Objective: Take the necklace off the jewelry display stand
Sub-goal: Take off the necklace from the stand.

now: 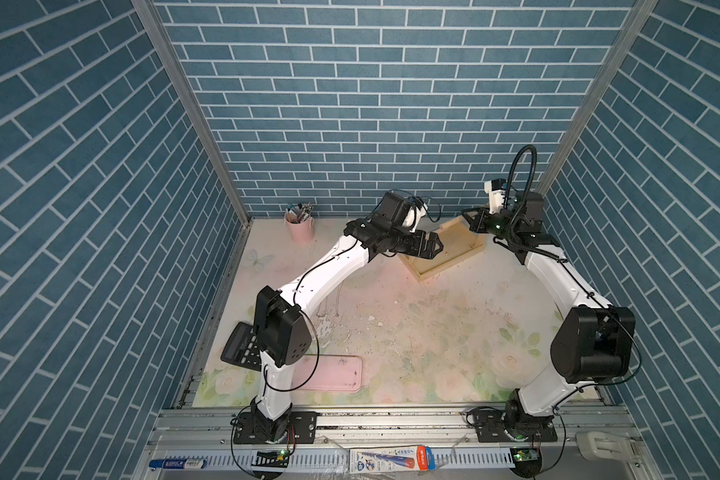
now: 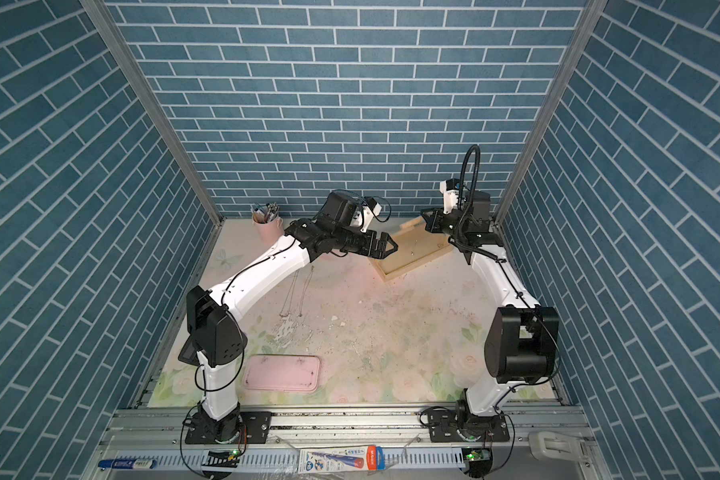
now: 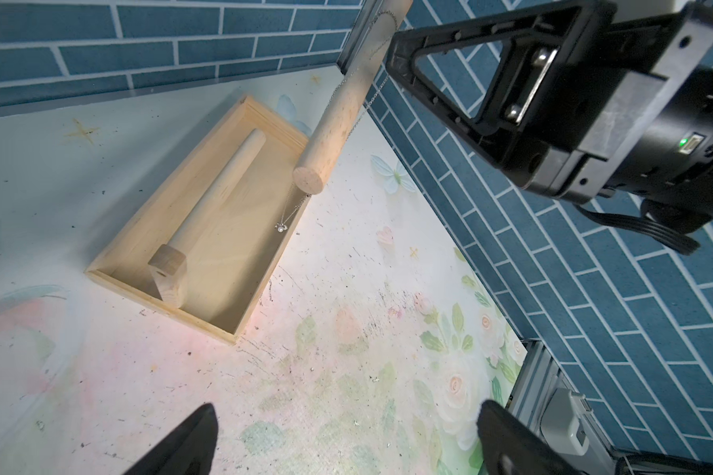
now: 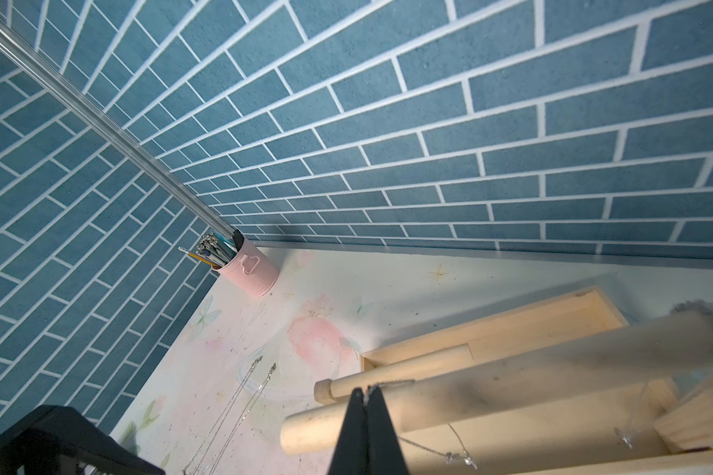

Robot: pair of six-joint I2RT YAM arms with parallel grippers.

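Note:
The jewelry display stand (image 1: 449, 266) (image 2: 412, 266) is a pale wooden tray with posts, set at the back right of the table. Its round top bar (image 3: 338, 111) (image 4: 552, 370) carries the necklace, a thin silver chain whose small pendant (image 3: 281, 226) (image 4: 464, 457) hangs over the tray. My right gripper (image 4: 365, 392) (image 1: 467, 215) is shut on the chain right at the top of the bar. My left gripper (image 3: 346, 436) (image 1: 439, 245) hovers open over the stand's left end, with nothing between its fingers.
Two other chains (image 4: 239, 395) (image 2: 296, 295) lie on the floral mat left of the stand. A pink pen cup (image 1: 299, 226) stands in the back left corner. A flat pink tray (image 1: 329, 374) and a calculator (image 1: 242, 345) sit at the front left. The back wall is close behind the stand.

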